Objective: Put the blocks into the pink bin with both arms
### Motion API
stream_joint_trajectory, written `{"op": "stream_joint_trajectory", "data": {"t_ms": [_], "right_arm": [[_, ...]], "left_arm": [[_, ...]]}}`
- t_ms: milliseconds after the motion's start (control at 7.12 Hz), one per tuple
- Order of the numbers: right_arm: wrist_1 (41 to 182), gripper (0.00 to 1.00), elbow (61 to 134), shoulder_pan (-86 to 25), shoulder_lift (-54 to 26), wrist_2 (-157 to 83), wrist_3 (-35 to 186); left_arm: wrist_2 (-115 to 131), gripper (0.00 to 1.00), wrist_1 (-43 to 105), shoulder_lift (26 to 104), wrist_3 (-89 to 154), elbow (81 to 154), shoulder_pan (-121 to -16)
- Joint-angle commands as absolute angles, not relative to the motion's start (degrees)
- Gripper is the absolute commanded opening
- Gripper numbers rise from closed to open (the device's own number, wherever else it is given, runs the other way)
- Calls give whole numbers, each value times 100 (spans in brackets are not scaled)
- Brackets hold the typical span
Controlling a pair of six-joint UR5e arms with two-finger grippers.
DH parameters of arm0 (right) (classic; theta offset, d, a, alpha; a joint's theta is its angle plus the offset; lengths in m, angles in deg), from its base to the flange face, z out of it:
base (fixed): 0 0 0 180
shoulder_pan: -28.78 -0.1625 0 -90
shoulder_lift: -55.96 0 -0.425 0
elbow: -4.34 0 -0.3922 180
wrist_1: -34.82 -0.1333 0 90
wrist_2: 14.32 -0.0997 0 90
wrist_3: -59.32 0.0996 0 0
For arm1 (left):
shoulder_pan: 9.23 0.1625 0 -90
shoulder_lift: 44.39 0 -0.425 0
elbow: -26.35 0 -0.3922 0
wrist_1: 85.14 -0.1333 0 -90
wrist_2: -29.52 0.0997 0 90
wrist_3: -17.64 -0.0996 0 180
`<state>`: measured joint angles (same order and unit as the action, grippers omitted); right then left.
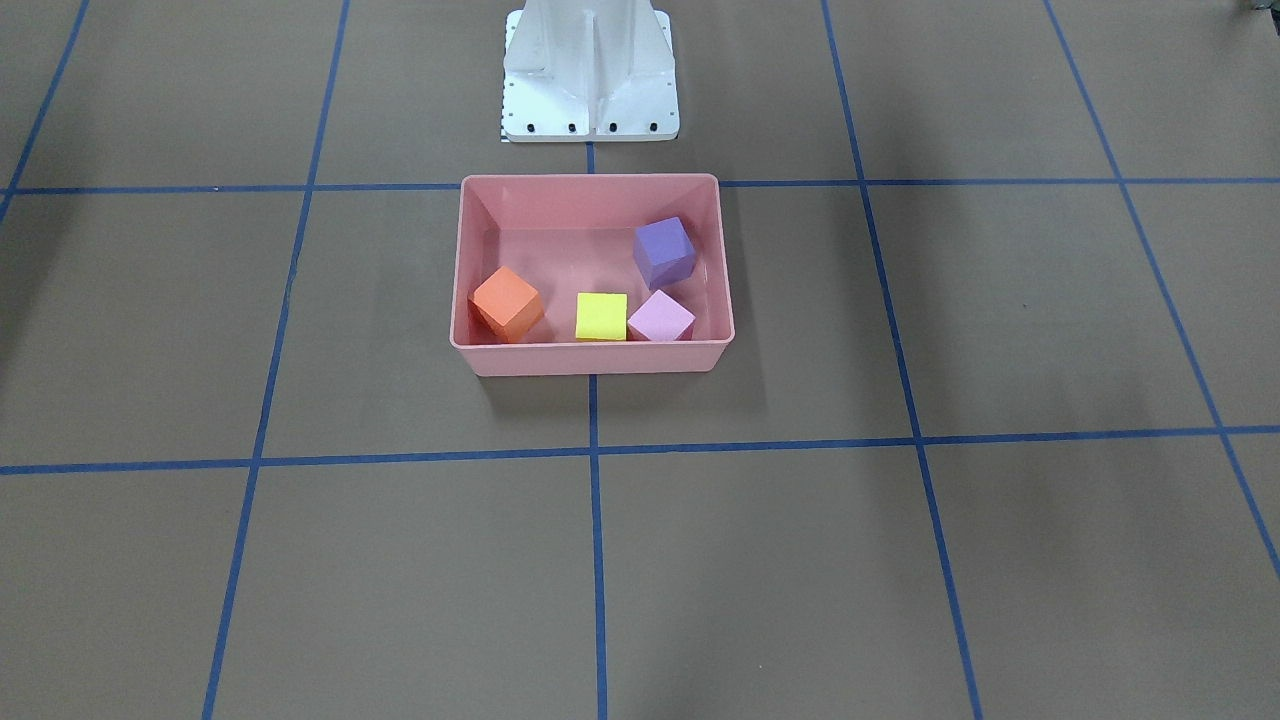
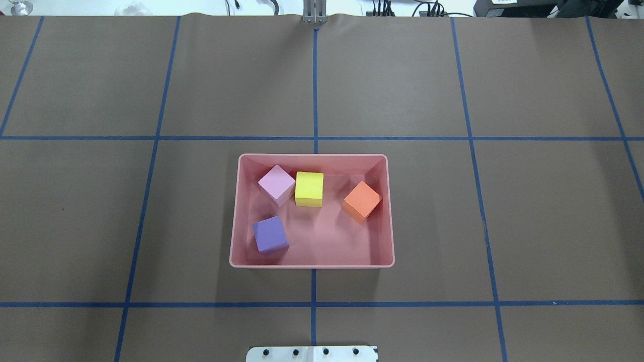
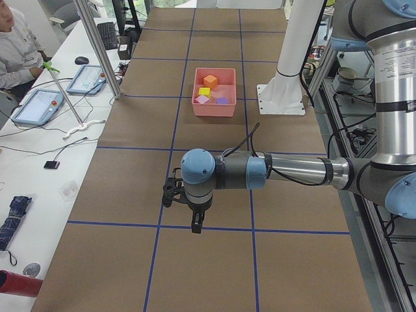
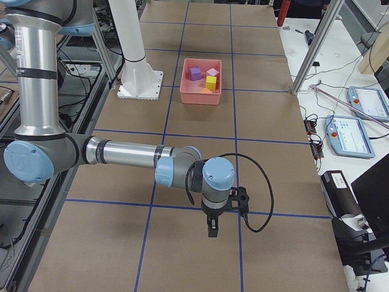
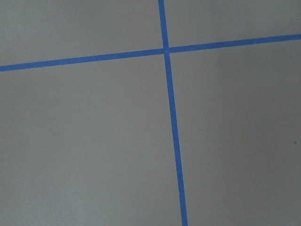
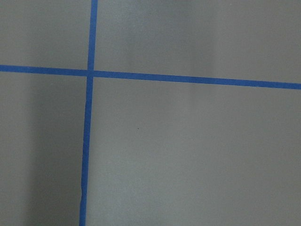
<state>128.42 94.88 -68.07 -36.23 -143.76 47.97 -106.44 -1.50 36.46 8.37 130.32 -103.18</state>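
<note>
The pink bin (image 2: 236,236) stands at the table's middle, also in the front view (image 1: 590,358) and both side views (image 3: 213,107) (image 4: 199,96). Inside it lie the orange block (image 2: 361,201) (image 1: 507,303), the yellow block (image 2: 309,188) (image 1: 601,316), the purple block (image 2: 270,235) (image 1: 663,252) and the light pink block (image 2: 276,184) (image 1: 661,318). My left gripper (image 3: 195,227) shows only in the left side view, far from the bin over bare table; I cannot tell its state. My right gripper (image 4: 212,230) shows only in the right side view, likewise far off; state unclear.
The white robot base (image 1: 590,75) stands just behind the bin. Blue tape lines (image 2: 314,85) grid the brown table. Both wrist views show only table and tape. A side bench holds tablets (image 3: 39,106) beside a seated person (image 3: 16,45).
</note>
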Motion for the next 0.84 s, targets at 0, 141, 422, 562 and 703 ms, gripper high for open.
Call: {"op": "stream_joint_trajectory", "data": {"t_ms": [0, 141, 422, 562, 703], "right_arm": [[12843, 100, 9478, -6807, -3632, -14370, 4771], [12843, 100, 9478, -6807, -3676, -14370, 4789], [12843, 100, 9478, -6807, -3702, -14379, 4798], [12843, 100, 9487, -6807, -3702, -14387, 4798], [12843, 100, 9487, -6807, -3702, -14388, 4807]], "left_arm": [[-10644, 100, 36, 3656, 841, 13006, -10318], [-10644, 100, 177, 3629, 824, 12962, -10318], [-10644, 100, 223, 3612, 824, 12953, -10318], [-10644, 100, 223, 3612, 824, 12979, -10309], [-10644, 100, 231, 3612, 824, 12988, -10318]]}}
